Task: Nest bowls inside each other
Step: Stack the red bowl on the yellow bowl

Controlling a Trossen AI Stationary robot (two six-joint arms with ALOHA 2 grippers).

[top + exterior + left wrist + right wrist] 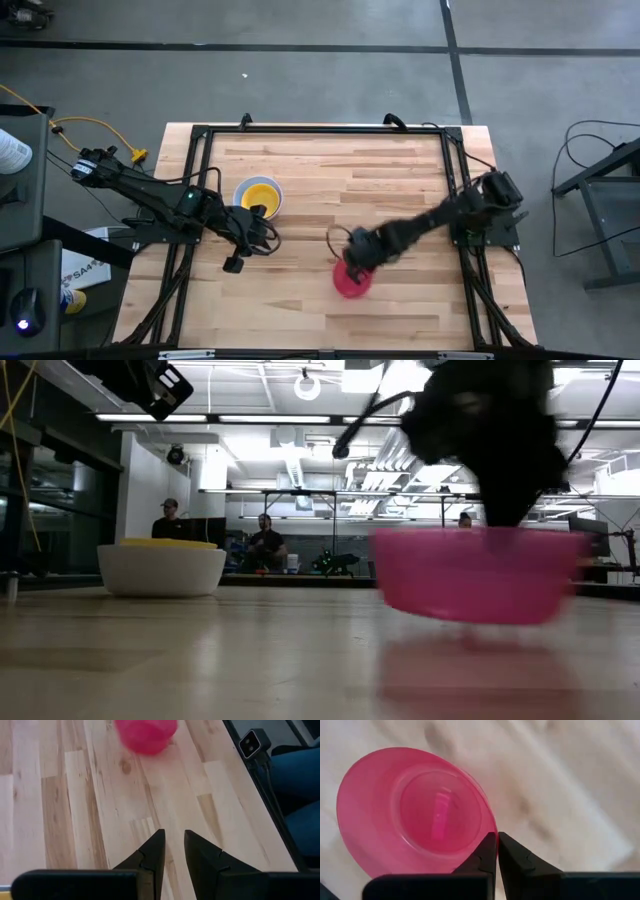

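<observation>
Bowls sit in one spot on your wooden table (400, 190), with another held just above the tabletop. The red-pink bowl (351, 280) is near the front edge, your right gripper (357, 262) pinching its rim with fingers closed. The yellow bowl (259, 193) is nested in the white bowl (273, 208) toward the left, with your left gripper (262, 213) raised in front of it, fingers slightly apart and holding nothing.

Wood bench (400, 190) sitting w/ black frame (320, 129); yellow cable (85, 125) lying off its corner; people (266, 545) sitting in bkgd.
</observation>
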